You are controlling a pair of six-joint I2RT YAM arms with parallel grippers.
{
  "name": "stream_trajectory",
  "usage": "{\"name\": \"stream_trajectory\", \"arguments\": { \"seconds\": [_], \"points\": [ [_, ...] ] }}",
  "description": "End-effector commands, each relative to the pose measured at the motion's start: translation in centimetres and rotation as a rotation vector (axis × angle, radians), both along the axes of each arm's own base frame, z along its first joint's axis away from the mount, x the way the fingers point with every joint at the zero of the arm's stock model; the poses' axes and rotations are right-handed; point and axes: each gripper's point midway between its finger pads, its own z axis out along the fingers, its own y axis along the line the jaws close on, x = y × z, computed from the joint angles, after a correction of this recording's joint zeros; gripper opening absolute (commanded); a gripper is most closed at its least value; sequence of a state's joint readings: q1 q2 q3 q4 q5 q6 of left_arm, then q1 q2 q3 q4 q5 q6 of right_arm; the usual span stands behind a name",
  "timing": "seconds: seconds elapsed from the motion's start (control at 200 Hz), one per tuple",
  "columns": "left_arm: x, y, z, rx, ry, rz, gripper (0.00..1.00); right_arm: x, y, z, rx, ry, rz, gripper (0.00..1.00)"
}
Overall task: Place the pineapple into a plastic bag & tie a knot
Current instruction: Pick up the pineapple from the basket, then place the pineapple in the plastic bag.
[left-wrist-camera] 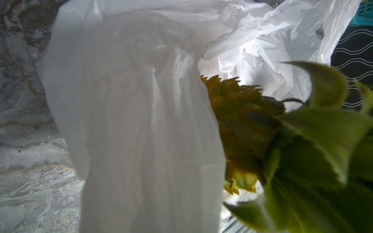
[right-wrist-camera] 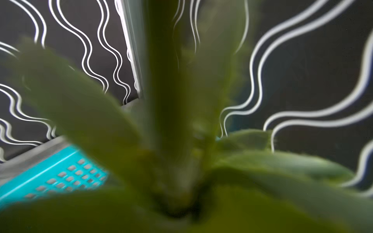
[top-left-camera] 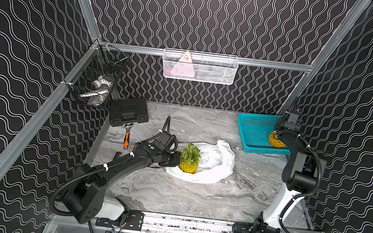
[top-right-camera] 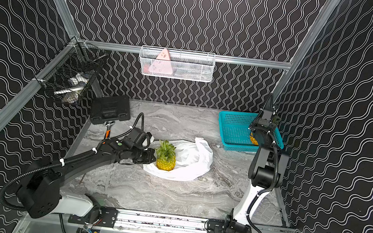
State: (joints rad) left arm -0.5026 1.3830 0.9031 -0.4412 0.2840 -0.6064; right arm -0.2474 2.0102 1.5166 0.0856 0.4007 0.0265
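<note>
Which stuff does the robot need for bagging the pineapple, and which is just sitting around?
For the job: plastic bag, pineapple upright on it, second pineapple in the teal basket.
Just lying about: black tool case, orange-handled wrench, white mesh basket, black wire basket.

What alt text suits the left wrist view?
A translucent white plastic bag hangs close across the lens, covering much of the picture. Beside it, a pineapple shows yellow body and green leaves; grey marble tabletop and a teal basket corner beyond.
</note>
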Motion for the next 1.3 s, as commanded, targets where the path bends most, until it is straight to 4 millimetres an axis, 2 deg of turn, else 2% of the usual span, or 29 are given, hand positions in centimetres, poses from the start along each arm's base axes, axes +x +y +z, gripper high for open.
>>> {"name": "stream_trajectory", "arguments": {
  "seconds": [0.0,0.075,0.115,0.275,0.365,0.455,0.515,0.601,0.671,0.736,0.801,0.866,0.886,0.951,0.966,1.021,1.126,1.291],
  "points": [
    [-0.2,0.2,-0.1,0.014,0.006,-0.008,0.00,1.8,1.1,3.2,-0.095,-0.106,0.137,0.34],
    [-0.3,0.3,-0.1,0.018,0.007,-0.008,0.00,1.4,2.1,5.1,-0.143,-0.151,0.196,0.17],
    [-0.3,0.4,0.0,0.020,0.004,-0.008,0.00,1.0,2.7,6.3,-0.165,-0.171,0.233,0.12],
    [0.0,0.4,0.6,0.024,-0.015,-0.013,0.00,-0.6,6.0,11.5,-0.182,-0.258,0.377,0.05],
    [0.0,0.3,0.8,0.025,-0.021,-0.017,0.00,-1.9,9.4,14.5,-0.156,-0.305,0.480,0.04],
    [0.1,0.3,1.1,0.027,-0.025,-0.021,0.00,-3.7,15.1,17.3,-0.102,-0.326,0.644,0.04],
    [0.1,0.3,1.3,0.029,-0.028,-0.028,0.00,-5.6,19.5,19.5,-0.059,-0.337,0.755,0.04],
    [0.1,0.3,1.6,0.027,-0.030,-0.031,0.00,-8.9,25.8,21.7,0.003,-0.328,0.900,0.03],
    [0.1,0.3,1.7,0.029,-0.032,-0.030,0.00,-12.2,30.8,22.3,0.042,-0.299,0.997,0.03],
    [0.1,0.3,1.9,0.029,-0.037,-0.031,0.00,-15.1,34.6,21.8,0.093,-0.289,1.083,0.03],
    [0.1,0.3,1.8,0.025,-0.034,-0.031,0.00,-17.2,37.3,20.6,0.144,-0.273,1.110,0.02],
    [0.1,0.2,1.8,0.022,-0.030,-0.029,0.00,-18.8,38.8,19.0,0.161,-0.244,1.115,0.02],
    [0.1,0.2,1.8,0.021,-0.030,-0.028,0.00,-19.6,40.0,18.4,0.162,-0.234,1.141,0.02],
    [0.0,0.2,1.7,0.016,-0.025,-0.024,0.00,-20.6,41.5,17.1,0.168,-0.227,1.156,0.03],
    [0.0,0.2,1.7,0.015,-0.027,-0.022,0.00,-20.9,41.9,15.8,0.167,-0.206,1.164,0.03],
    [-0.1,0.2,1.7,0.012,-0.025,-0.022,0.00,-21.6,43.3,14.0,0.146,-0.208,1.204,0.03],
    [-0.3,0.3,1.6,0.017,-0.018,-0.024,0.00,-21.5,44.5,12.0,0.139,-0.237,1.196,0.03],
    [-0.7,0.2,1.6,-0.005,-0.007,-0.019,0.00,-21.5,44.6,8.6,0.073,-0.188,1.160,0.03]
  ]
}}
